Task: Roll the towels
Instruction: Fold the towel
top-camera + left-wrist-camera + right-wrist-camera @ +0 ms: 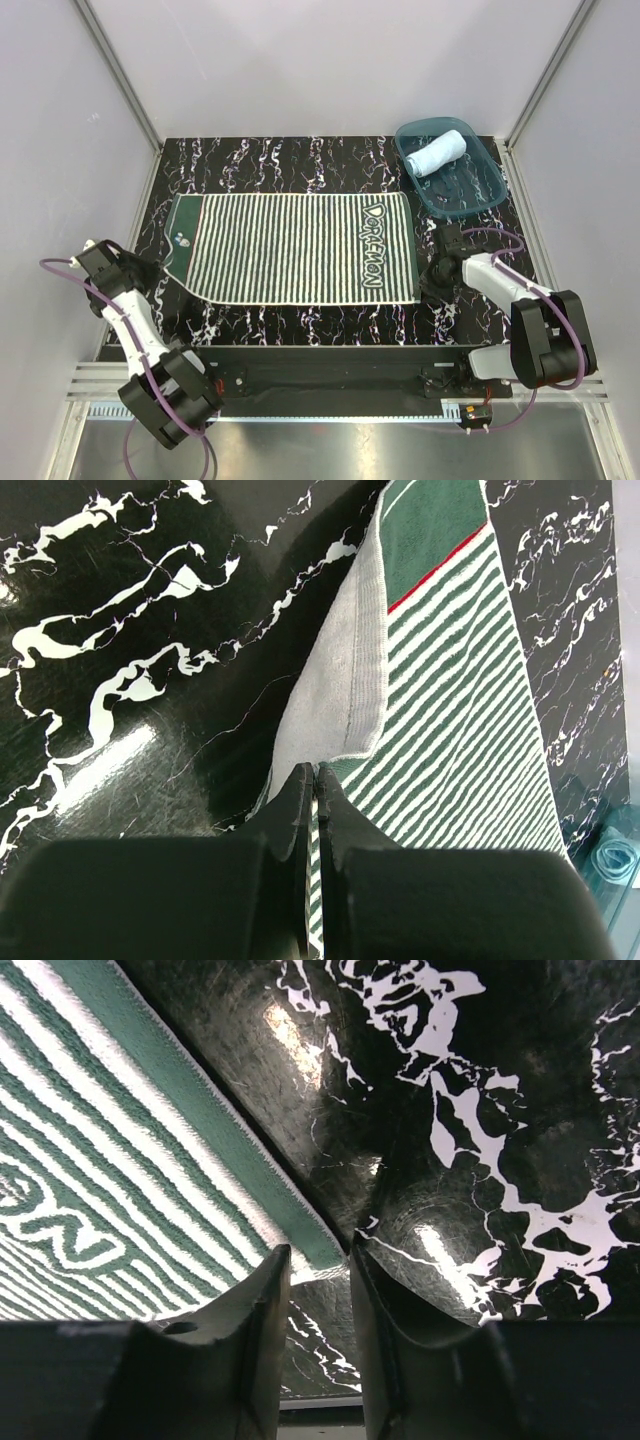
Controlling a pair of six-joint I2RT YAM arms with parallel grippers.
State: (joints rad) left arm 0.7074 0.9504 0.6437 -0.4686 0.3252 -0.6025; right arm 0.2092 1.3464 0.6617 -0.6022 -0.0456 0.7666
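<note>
The green-and-white striped towel [295, 250] lies spread flat on the black marbled table, its printed band at the right end. My left gripper [165, 290] is at the towel's near left corner. In the left wrist view it [315, 770] is shut on the towel's edge [440, 710], which is lifted and shows its white underside. My right gripper [435, 275] is at the near right corner. In the right wrist view it [318, 1252] is open, and the towel's corner [300, 1240] lies just past the fingertips. The light blue towel [437, 152] lies rolled in the tub.
The translucent teal tub [480, 195] stands at the back right of the table, close behind my right arm. It also shows in the left wrist view [610, 855]. White walls enclose the table on the left, back and right.
</note>
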